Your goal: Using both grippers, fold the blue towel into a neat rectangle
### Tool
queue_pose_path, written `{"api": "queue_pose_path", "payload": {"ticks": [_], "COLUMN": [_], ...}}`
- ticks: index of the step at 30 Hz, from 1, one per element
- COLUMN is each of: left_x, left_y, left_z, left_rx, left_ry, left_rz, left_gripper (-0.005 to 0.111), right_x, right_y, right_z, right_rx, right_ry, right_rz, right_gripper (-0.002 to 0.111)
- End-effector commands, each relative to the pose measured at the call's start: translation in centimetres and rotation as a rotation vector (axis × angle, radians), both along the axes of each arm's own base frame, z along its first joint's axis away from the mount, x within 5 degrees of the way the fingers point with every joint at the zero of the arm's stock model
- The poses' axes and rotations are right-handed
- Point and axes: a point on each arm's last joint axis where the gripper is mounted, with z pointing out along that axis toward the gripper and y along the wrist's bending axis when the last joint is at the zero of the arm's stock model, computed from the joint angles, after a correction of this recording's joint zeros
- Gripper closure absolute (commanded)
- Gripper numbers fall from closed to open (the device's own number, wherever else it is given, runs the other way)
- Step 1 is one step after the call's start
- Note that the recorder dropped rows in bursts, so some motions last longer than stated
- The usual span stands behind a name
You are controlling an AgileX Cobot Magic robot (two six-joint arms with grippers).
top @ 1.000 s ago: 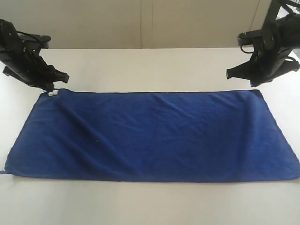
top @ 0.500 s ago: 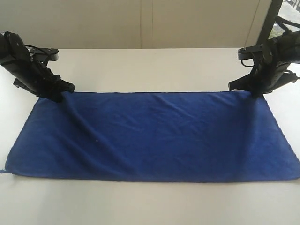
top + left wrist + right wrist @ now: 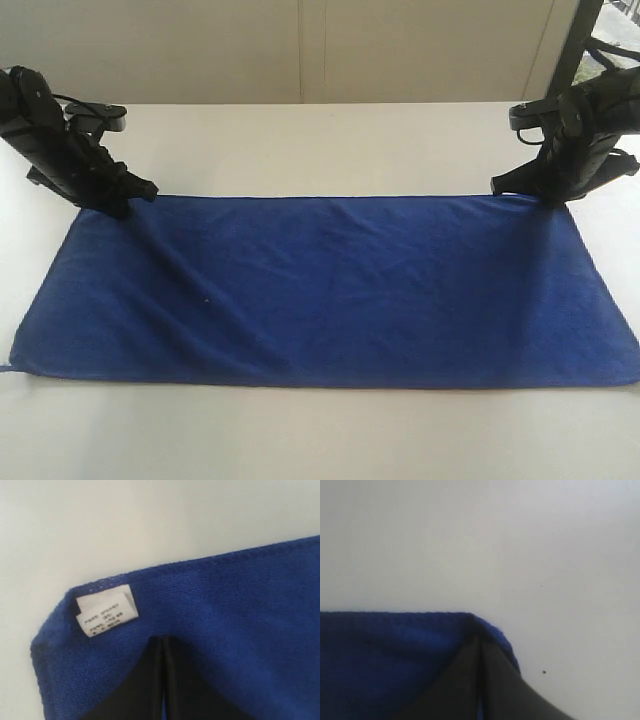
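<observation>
Blue towel [image 3: 330, 290] lies spread flat and long across the pale surface [image 3: 320, 440], filling the middle of the exterior frame from side to side. Nearest the camera, its long hem runs along the bottom of the frame, and at the lower left corner a small loose thread [image 3: 8, 366] pokes out onto the surface. The cloth is a deep royal blue, matte, with a soft napped pile. Shallow diagonal ripples run from the upper left toward the middle.

At the far hem, my left claw [image 3: 126, 203] sits on the upper left corner and my right claw [image 3: 548, 198] on the upper right corner. Both are closed, fingers meeting tip to tip, each pinching its corner of the blue towel. My wrist views show cloth puckered at the tips. Near my left tips a white care label [image 3: 106, 610] is sewn in.

I judge the step in hand to be lifting this far edge and carrying it over to the near hem. To do it well I should raise both corners together and level, keep the hem between them taut without stretching it, and lay corner on corner so the hems line up. Such limp cloth will likely sag in the middle, so a slow carry should help.
</observation>
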Motion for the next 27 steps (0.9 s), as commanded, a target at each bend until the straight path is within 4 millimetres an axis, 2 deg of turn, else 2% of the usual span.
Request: {"api": "queue_pose_path", "payload": {"ticks": [1,6,13,20,27], "left_x": [-0.7,-0.6,-0.6,0.0,0.7], "left_y": [0.3,0.3,0.4,0.4,0.4], "left_z": [-1.2,-0.2,-0.1,2.5,2.7], "left_rx": [0.02,0.035,0.045,0.039,0.038], "left_ry": [0.094,0.118,0.125,0.023,-0.057], "left_rz": [-0.012,-0.033,-0.041,-0.033,-0.019], "left_gripper": [0.107,0.107,0.107,0.107,0.107], "right_x": [-0.1,0.0,0.1,0.3,0.3], "right_y": [-0.4,-0.4,-0.4,-0.3,-0.3], "right_z": [-0.3,-0.3,-0.2,1.0,1.7], "right_rx": [-0.004,-0.004,-0.002,-0.002,-0.002], "right_ry": [0.012,0.008,-0.011,-0.058,-0.07], "right_rz": [-0.011,-0.01,-0.004,0.002,0.0], "right_gripper": [0.108,0.108,0.108,0.108,0.108]}}
